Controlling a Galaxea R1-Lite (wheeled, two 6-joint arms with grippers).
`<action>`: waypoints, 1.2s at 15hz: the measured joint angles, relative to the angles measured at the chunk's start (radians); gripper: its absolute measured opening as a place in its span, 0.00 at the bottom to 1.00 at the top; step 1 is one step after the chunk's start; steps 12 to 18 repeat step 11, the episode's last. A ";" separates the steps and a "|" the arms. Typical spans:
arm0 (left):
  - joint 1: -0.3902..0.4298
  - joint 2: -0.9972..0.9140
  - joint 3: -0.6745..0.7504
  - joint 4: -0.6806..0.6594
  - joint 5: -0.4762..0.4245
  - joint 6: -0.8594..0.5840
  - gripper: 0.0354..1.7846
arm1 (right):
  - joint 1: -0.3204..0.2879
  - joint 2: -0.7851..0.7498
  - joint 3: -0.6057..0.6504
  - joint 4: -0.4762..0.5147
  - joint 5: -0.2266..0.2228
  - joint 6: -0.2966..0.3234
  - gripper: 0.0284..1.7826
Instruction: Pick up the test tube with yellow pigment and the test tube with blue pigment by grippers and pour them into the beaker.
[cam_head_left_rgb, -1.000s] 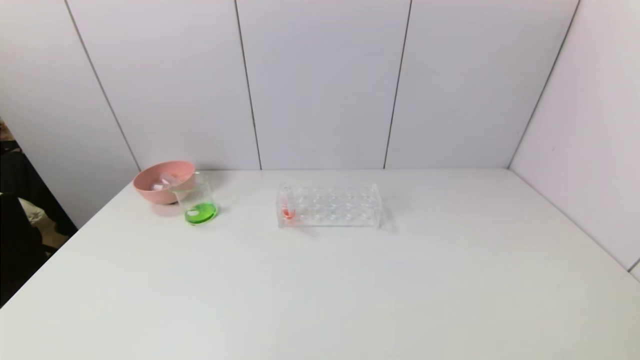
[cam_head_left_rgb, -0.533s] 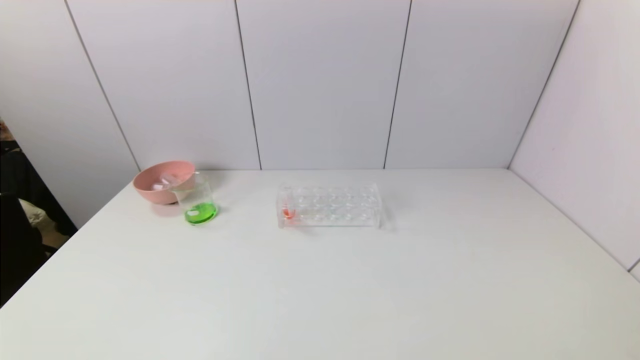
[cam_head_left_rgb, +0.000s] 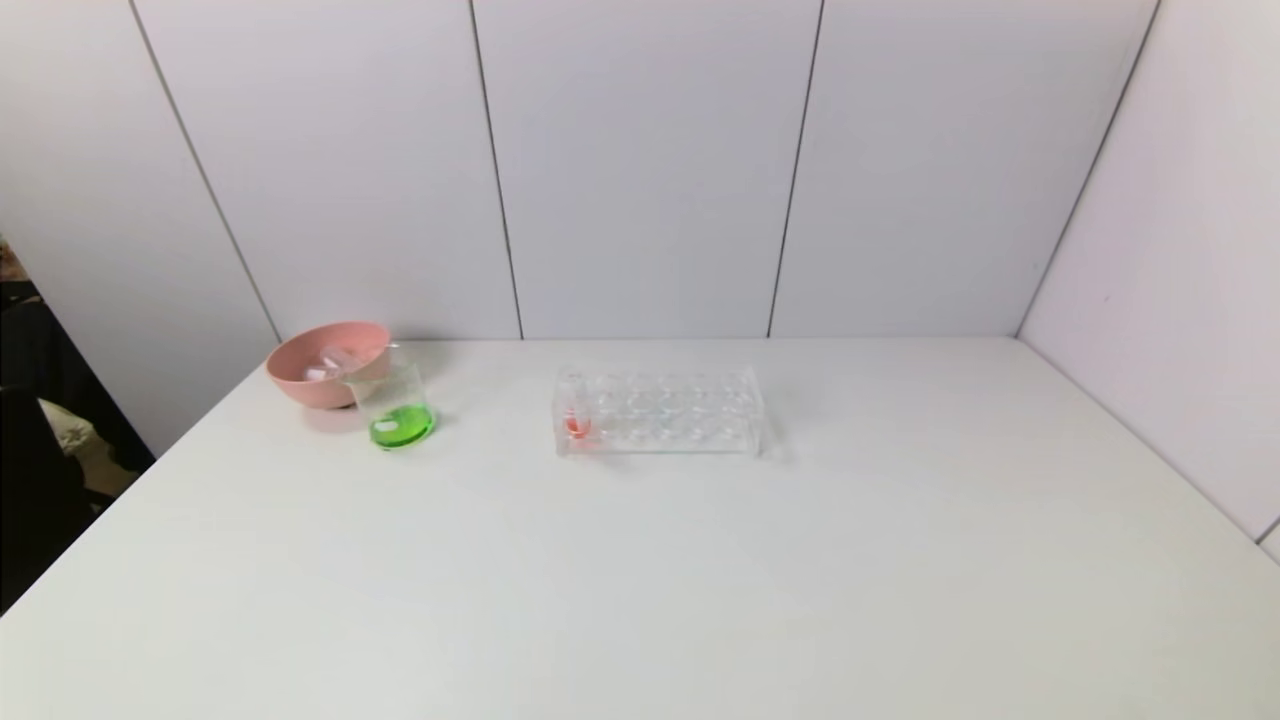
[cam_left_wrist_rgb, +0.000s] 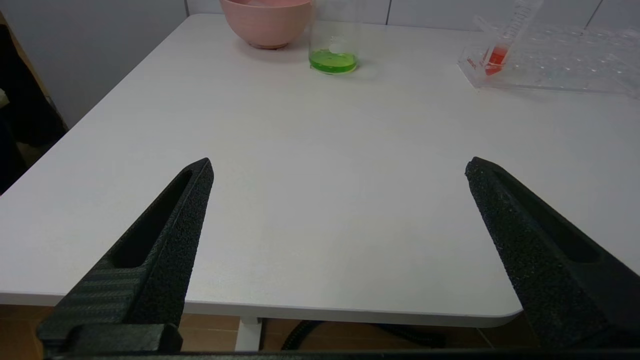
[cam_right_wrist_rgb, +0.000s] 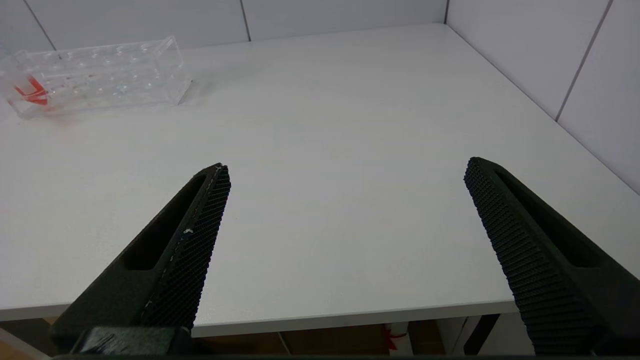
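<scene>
Laboratory-style test bench. Indicators: a bare white table (cam_head_left_rgb: 700, 580) enclosed by plain pale wall panels (cam_head_left_rgb: 640, 170); a clear multi-hole tube rack (cam_head_left_rgb: 658, 411) holding one tube of red liquid (cam_head_left_rgb: 575, 422); a glass beaker (cam_head_left_rgb: 396, 408) containing green liquid, just beside a pink bowl (cam_head_left_rgb: 325, 362).

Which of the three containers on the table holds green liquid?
The beaker, a clear cup in front of the pink bowl; the tube rack shows only red liquid.

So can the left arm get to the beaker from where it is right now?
Probably yes. The left gripper is open at the table's near edge, and only bare table lies between it and the beaker, though the pink bowl sits close behind it.
</scene>
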 joint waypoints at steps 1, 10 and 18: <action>0.000 0.000 0.000 0.000 0.000 0.000 0.99 | 0.000 0.000 0.000 0.000 0.000 0.000 0.96; 0.000 0.001 0.000 0.000 0.000 0.001 0.99 | 0.000 0.000 0.000 -0.001 0.000 -0.001 0.96; 0.000 0.001 0.000 0.000 0.000 0.001 0.99 | 0.000 0.000 0.000 -0.001 0.000 -0.001 0.96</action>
